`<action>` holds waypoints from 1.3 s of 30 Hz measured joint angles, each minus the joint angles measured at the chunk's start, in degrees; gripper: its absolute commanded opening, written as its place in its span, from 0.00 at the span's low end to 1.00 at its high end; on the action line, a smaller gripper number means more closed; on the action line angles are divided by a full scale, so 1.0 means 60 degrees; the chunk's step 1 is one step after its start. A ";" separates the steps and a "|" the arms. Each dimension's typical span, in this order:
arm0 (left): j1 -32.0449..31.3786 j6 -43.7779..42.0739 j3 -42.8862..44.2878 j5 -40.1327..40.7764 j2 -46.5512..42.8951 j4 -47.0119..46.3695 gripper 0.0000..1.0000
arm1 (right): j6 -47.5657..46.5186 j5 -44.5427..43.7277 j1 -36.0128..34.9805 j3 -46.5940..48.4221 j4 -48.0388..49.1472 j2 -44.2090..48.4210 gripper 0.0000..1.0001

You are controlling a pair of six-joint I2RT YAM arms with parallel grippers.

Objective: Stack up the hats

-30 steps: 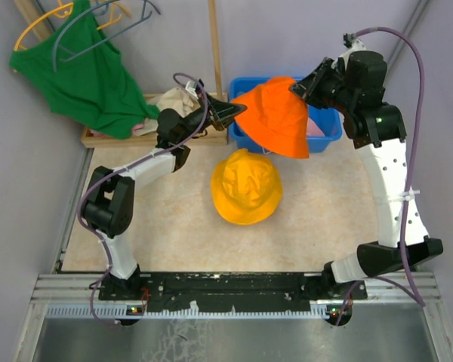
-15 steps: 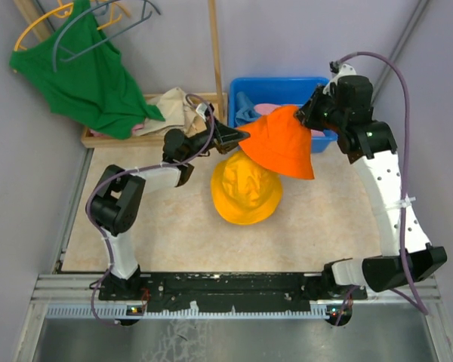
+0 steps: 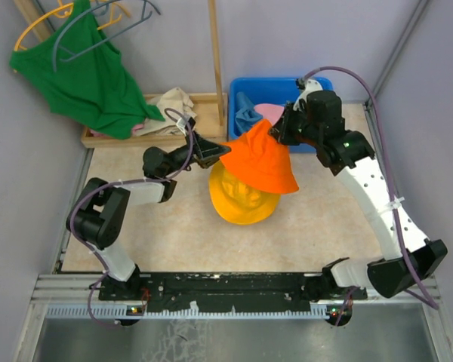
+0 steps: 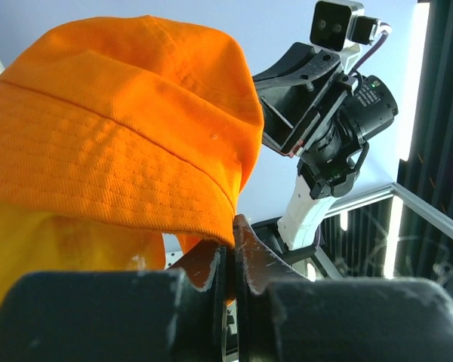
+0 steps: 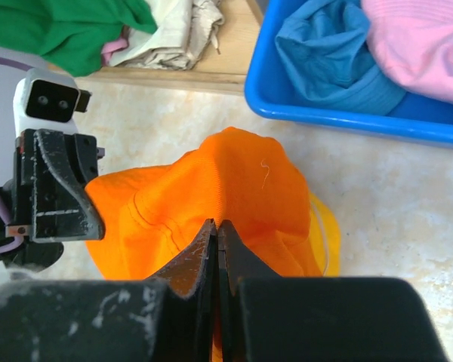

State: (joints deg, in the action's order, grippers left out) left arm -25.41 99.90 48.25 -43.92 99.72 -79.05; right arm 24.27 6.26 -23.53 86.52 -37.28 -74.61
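Here we hold the bright orange hat [image 3: 258, 160] stretched between our two hands. Our left hand [image 3: 214, 153] pinches its brim at one edge, and our right hand [image 3: 278, 133] is pressed together on the fabric at the opposite edge. Below both hands, the yellow-orange hat [image 3: 241, 205] lies on the bench [image 3: 158, 226], partly covered by the orange one.

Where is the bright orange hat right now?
In the top view, the bright orange hat hangs mid-table between the left tool and right tool, over the yellow-orange hat, near the blue bin.
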 measured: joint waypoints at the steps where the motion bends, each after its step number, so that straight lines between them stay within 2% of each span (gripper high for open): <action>1: 0.0051 0.0047 -0.0164 -0.0026 -0.0080 -0.0091 0.08 | 0.0007 -0.0011 -0.0095 0.0000 0.0000 0.0015 0.00; 11: 0.0488 0.0393 -0.2178 -0.0317 -0.0565 -0.1038 0.07 | 0.0160 -0.0255 -0.1031 -0.0670 0.0237 0.0204 0.00; 18: 0.1275 0.0860 -0.3767 -0.0681 -0.0586 -0.1231 0.08 | 0.0251 -0.0357 -0.1596 -0.1031 0.0302 0.0124 0.00; 19: 0.1351 0.0896 -0.3931 -0.0739 -0.0586 -0.1235 0.08 | 0.0277 -0.0353 -0.1636 -0.1045 0.0295 0.0120 0.02; 21: 0.1435 0.0936 -0.4153 -0.0863 -0.0586 -0.1246 0.09 | 0.0313 -0.0324 -0.1687 -0.1045 0.0288 0.0102 0.20; 24: 0.1468 0.0914 -0.4255 -0.1071 -0.0583 -0.1253 0.09 | 0.0382 -0.0313 -0.1734 -0.1056 0.0288 0.0095 0.32; 26: 0.1468 0.0892 -0.4258 -0.1209 -0.0561 -0.1260 0.09 | 0.0393 -0.0353 -0.1738 -0.1140 0.0331 0.0120 0.48; 31: 0.1468 0.0860 -0.4135 -0.1563 -0.0259 -0.1264 0.09 | 0.0466 -0.0692 -0.1683 -0.1224 0.0208 0.0219 0.64; 33: 0.1468 0.0834 -0.4058 -0.1661 -0.0142 -0.1264 0.09 | 0.0481 -0.0754 -0.1494 -0.1224 0.0106 0.0379 0.67; 39: 0.1468 0.0659 -0.4044 -0.1916 0.0182 -0.1282 0.11 | 0.0739 -0.0244 0.0521 -0.1869 0.0339 0.1472 0.70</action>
State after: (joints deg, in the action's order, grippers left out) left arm -16.60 103.85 23.99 -55.42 100.82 -86.74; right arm 28.71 4.80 -20.40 75.31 -35.24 -65.78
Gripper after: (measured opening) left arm 0.096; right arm 0.695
